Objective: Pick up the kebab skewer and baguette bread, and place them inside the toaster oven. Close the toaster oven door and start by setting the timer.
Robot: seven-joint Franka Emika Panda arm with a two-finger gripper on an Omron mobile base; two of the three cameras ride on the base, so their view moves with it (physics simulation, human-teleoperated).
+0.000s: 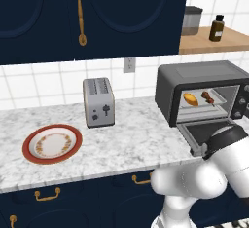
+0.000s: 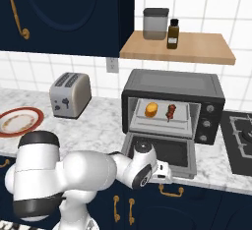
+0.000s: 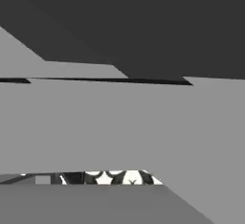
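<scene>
Up past the gripper point(image 2: 165, 171), whose jaws stand spread and empty, the boxy dark toaster oven point(image 2: 173, 84) gapes. Its glass toaster oven door point(image 2: 167, 150) lies flat, front edge just above the hand. The golden baguette bread point(image 2: 151, 108) and knobbly kebab skewer point(image 2: 171, 111) rest apart on the metal tray point(image 2: 142, 118). The fingertips are hard to make out.

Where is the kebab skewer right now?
The kebab skewer lies on the inner metal tray of the open toaster oven, just right of the baguette bread, in both base views.
</scene>
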